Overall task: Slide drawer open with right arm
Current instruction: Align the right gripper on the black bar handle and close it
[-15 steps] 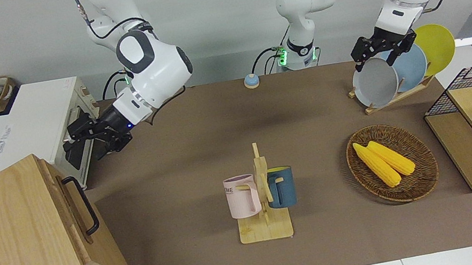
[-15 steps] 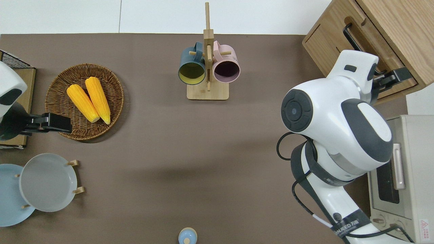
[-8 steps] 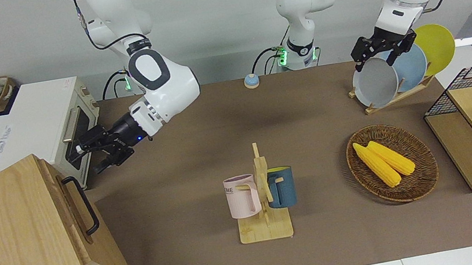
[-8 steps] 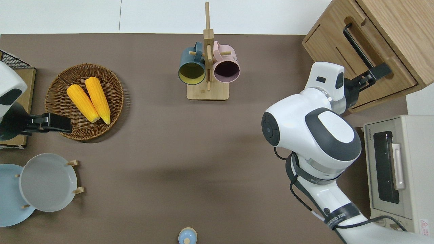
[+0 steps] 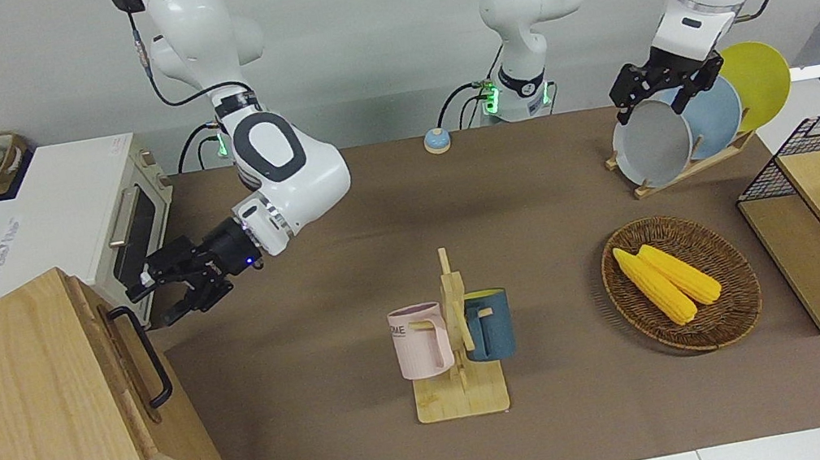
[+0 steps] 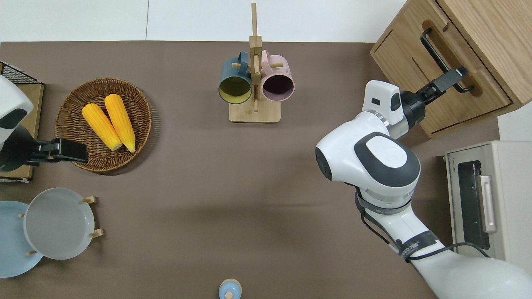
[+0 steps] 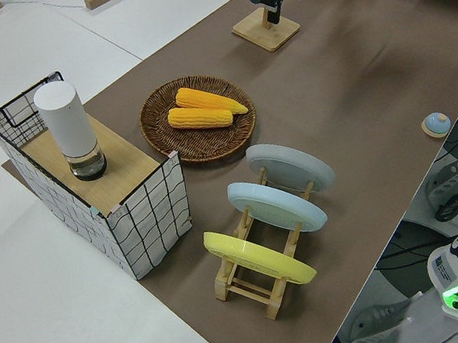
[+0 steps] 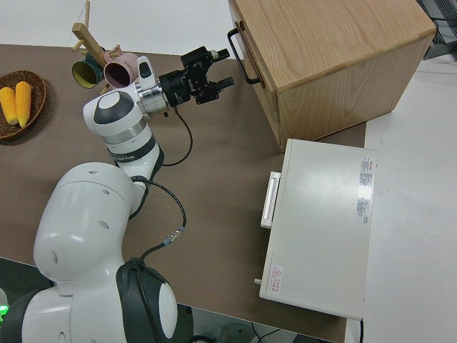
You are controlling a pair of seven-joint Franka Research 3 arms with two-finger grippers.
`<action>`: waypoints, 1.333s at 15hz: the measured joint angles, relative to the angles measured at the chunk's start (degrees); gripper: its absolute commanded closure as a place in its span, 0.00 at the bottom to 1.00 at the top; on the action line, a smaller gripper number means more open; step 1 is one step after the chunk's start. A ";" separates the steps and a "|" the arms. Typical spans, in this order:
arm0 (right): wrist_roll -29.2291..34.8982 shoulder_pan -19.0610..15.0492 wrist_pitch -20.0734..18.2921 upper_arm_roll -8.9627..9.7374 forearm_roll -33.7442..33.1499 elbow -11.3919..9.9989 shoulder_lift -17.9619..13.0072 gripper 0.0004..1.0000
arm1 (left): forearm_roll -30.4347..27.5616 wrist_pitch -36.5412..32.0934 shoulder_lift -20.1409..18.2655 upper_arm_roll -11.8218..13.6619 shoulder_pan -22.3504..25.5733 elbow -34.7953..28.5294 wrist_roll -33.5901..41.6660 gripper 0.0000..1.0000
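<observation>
Nearest the robots, a white toaster oven stands at the right arm's end of the table. Just farther out, the right gripper reaches toward the drawer's front, fingers apart, close to the end of its black loop handle nearer the robots; nothing lies between them. The drawer is shut in the pale-wood cabinet, its front facing the table's middle, its handle running away from the robots. A mug rack stands mid-table. The left arm is parked; its gripper's fingers are apart.
</observation>
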 measured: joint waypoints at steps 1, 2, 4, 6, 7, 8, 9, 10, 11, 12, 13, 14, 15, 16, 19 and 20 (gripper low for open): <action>0.07 -0.01 0.00 -0.01 -1.25 0.00 0.41 0.02 | 0.00 0.00 0.00 0.00 0.00 0.00 0.00 0.00; 0.08 -0.01 0.01 -0.03 -1.97 0.00 0.83 0.02 | 0.00 0.00 0.00 0.00 0.00 0.00 0.00 0.00; 0.09 -0.01 0.05 -0.06 -2.93 0.00 1.90 0.02 | 0.00 0.00 0.00 0.00 0.00 0.00 0.00 0.00; 0.27 -0.01 0.60 -0.21 -4.12 0.04 2.89 0.02 | 0.00 0.00 0.00 0.00 0.00 0.00 0.00 0.00; 0.42 -0.02 1.82 -0.62 -4.69 0.18 3.29 0.02 | 0.00 0.00 0.00 0.00 0.00 0.00 0.00 0.00; 0.48 -0.03 2.81 -1.10 -5.01 0.36 3.43 0.02 | 0.00 0.00 0.00 0.00 0.00 0.00 0.00 0.00; 0.51 -0.05 4.05 -1.82 -5.30 0.73 3.54 0.02 | 0.00 0.00 0.00 0.00 0.00 0.00 0.00 0.00; 0.53 -0.09 4.93 -2.41 -5.67 1.30 3.66 0.02 | 0.00 0.00 0.00 0.00 0.00 0.00 0.00 0.00; 0.53 -0.11 5.63 -2.81 -5.89 2.14 3.89 0.02 | 0.00 0.00 0.00 0.00 0.00 0.00 0.00 0.00; 0.51 -0.11 5.98 -2.94 -5.94 3.02 4.20 0.02 | 0.00 0.00 0.00 0.00 0.00 0.00 0.00 0.00; 0.46 -0.07 6.05 -2.92 -5.95 3.86 4.54 0.02 | 0.00 0.00 0.00 0.00 0.00 0.00 0.00 0.00; 0.46 -0.02 6.06 -2.90 -5.96 4.71 4.92 0.02 | 0.00 0.00 0.00 0.00 0.00 0.00 0.00 0.00; 0.46 0.04 6.07 -2.87 -5.97 5.72 5.37 0.02 | 0.00 0.00 0.00 0.00 0.00 0.00 0.00 0.00; 0.44 0.12 6.09 -2.85 -5.98 7.10 6.01 0.02 | 0.00 0.00 0.00 0.00 0.00 0.00 0.00 0.00; 0.43 0.23 6.10 -2.85 -5.99 9.05 7.18 0.03 | 0.00 0.00 0.00 0.00 0.00 0.00 0.00 0.00; 0.43 0.24 6.10 -2.85 -5.99 9.30 7.43 0.05 | 0.00 0.00 0.00 0.00 0.00 0.00 0.00 0.00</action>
